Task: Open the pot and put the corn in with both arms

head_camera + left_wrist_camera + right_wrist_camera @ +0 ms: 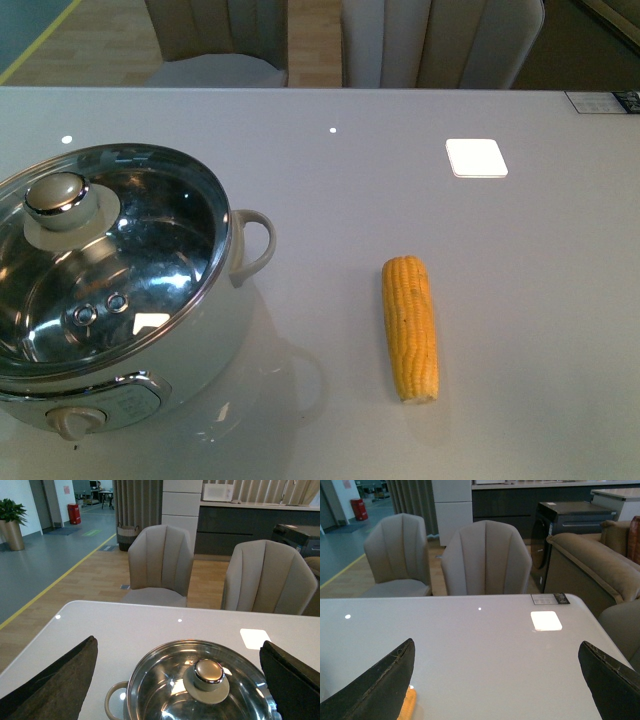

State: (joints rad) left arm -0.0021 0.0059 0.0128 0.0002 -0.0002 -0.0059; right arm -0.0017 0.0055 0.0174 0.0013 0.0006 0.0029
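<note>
Your left gripper (178, 645) has its two dark fingers (60, 680) spread wide apart, with nothing held between them. In the left wrist view the pot (145, 672) sits below and ahead of that gap, roughly centred between the fingers and touched by neither. Its lid (165, 695) is on, with a round knob (208, 673) on top. Your right gripper (496, 645) is likewise wide open and empty, above bare table (540, 300). The corn (410, 327) lies flat on the table to the right of the pot, well apart from it, its length running away from the robot. In the right wrist view only one end of the corn (406, 706) shows, beside one finger at the picture's edge, and you cannot tell whether they touch. The front view shows neither arm. It cuts the pot off at the left edge, but the beige front dial (75, 421) is fully seen. Through the lid the steel bowl is all reflections, and its contents are hard to make out. Two chairs (160, 560) stand beyond the table
</note>
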